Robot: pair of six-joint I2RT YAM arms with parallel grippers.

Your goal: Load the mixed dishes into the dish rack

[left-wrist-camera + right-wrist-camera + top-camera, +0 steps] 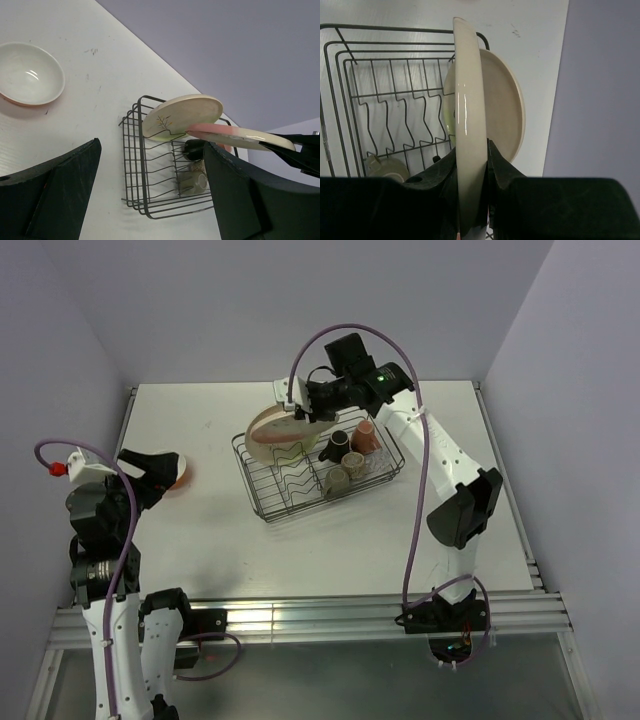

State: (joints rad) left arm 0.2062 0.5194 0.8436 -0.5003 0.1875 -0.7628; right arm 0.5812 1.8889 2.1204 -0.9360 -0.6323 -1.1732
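The black wire dish rack stands mid-table. My right gripper is shut on the rim of the pink-tinted plate, holding it on edge above the rack's left end. The green-tinted plate stands tilted in the dividers just beyond it. A pink mug, a black mug, an olive mug and a clear glass sit in the rack's right half. The orange-outside white bowl lies on the table at the left. My left gripper is open and empty beside it.
The white table is walled at the back and sides. A metal rail runs along its near edge. Wavy dividers stand in the rack's left half beside the plates.
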